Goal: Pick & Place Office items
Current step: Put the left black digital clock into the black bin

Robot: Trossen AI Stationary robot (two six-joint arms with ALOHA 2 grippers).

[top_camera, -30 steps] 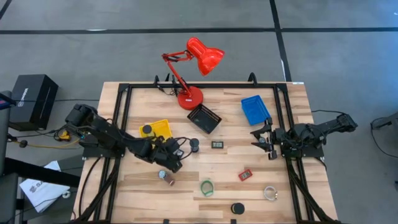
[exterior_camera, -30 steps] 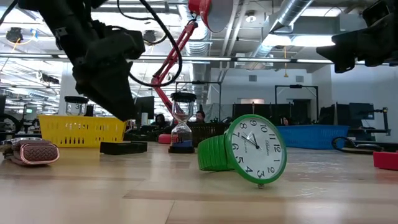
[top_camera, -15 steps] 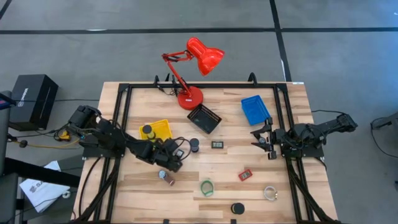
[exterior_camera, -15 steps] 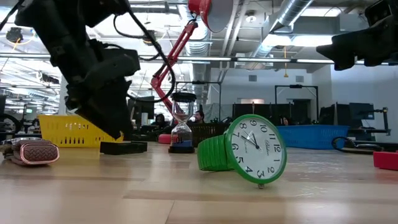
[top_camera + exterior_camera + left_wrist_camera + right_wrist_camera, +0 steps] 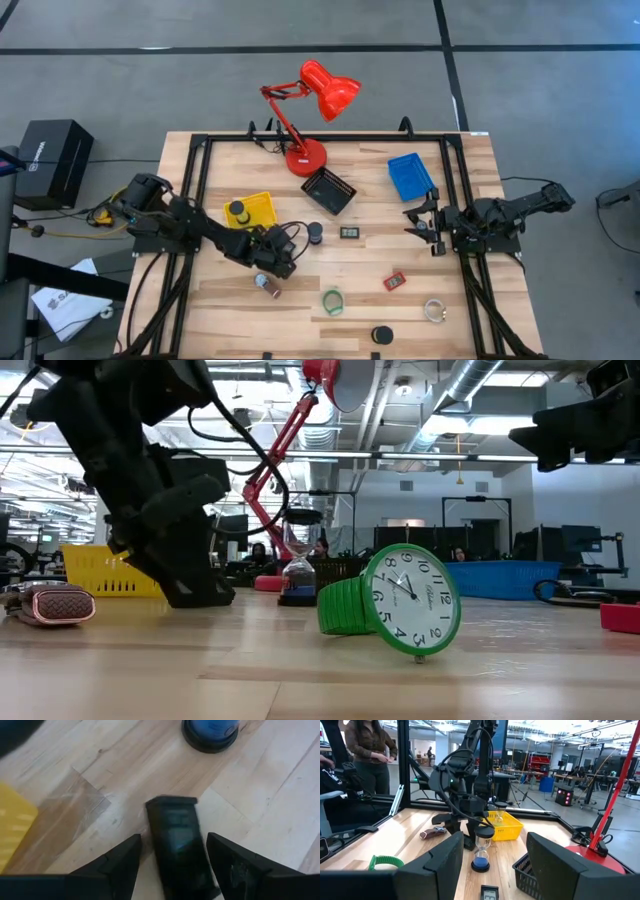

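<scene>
The left pincer (image 5: 172, 865) is down at the tabletop (image 5: 350, 290), its fingers spread on either side of a small flat black rectangular piece (image 5: 177, 845) between the yellow mesh tray (image 5: 258, 208) and the hourglass with a blue base (image 5: 314, 233). To grip well, it should probably centre, then squeeze squarely. The right pincer (image 5: 424, 226) hangs released near the blue tray (image 5: 410, 175). Three trays show: yellow, black, blue; also one green wristwatch (image 5: 332, 300).

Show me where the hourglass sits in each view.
High view: hourglass at table centre, right of the yellow tray.
Low view: just left of centre.
Left wrist view: top edge, blue base only.
Right wrist view: lower centre.
Shared landmark: yellow tray, in all four.
</scene>
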